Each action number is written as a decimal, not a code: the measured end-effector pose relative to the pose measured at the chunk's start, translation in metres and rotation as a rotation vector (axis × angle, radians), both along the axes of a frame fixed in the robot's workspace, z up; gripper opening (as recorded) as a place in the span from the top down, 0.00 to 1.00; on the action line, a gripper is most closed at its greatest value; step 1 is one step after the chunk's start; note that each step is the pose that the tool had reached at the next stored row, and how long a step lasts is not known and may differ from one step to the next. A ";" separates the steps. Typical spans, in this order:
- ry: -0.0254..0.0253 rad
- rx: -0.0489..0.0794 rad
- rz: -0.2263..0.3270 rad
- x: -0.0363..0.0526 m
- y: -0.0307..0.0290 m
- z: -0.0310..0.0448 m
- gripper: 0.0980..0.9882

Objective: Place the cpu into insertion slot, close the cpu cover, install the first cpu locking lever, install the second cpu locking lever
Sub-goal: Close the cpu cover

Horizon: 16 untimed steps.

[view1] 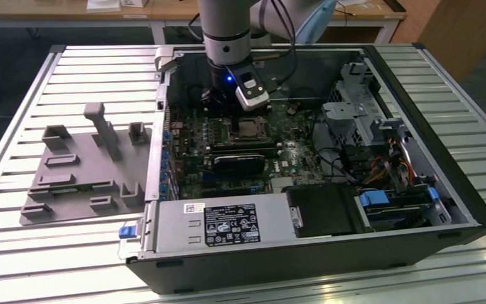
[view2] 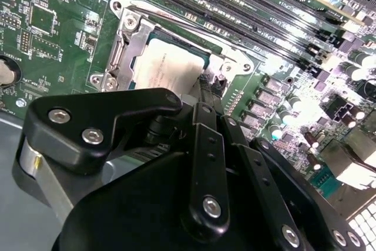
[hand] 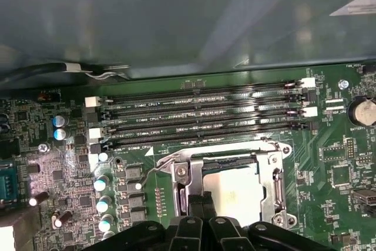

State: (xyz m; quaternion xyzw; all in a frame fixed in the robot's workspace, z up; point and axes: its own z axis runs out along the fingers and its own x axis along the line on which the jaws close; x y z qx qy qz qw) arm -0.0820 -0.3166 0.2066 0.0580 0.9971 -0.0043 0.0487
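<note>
The claw (hand: 201, 199): its two black fingers (hand: 195, 205) look pressed together, nothing visible between them. Tips sit right at the socket edge; touching or just off, can't tell.

The small flat square silver-grey-topped cpu (hand: 235, 183) is seated in the square silvery-rimmed insertion slot (view1: 247, 129) on the green motherboard (hand: 329, 145), just beside the long narrow black mem slots (hand: 200, 113). The thin silvery cut-out-frame cpu cover (hand: 275, 183) lies down over the chip's rim, afaict.

Handling, my read:
- Chip is light, stiff, fragile: edges only, no sliding on the contacts.
- Cover is thin stiff sheet metal, prob hinged: push flat on the frame, not the chip.
- The thin silvery wire locking lever (hand: 235, 147) is prob springy and slippery: take it at the bent end.

Hidden: near side of the socket is behind the claw body in both wrist views, so can't tell whether either lever is hooked.
</note>
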 end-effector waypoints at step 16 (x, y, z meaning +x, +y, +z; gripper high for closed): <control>-0.0002 0.050 0.001 -0.0027 -0.0004 -0.0071 1.00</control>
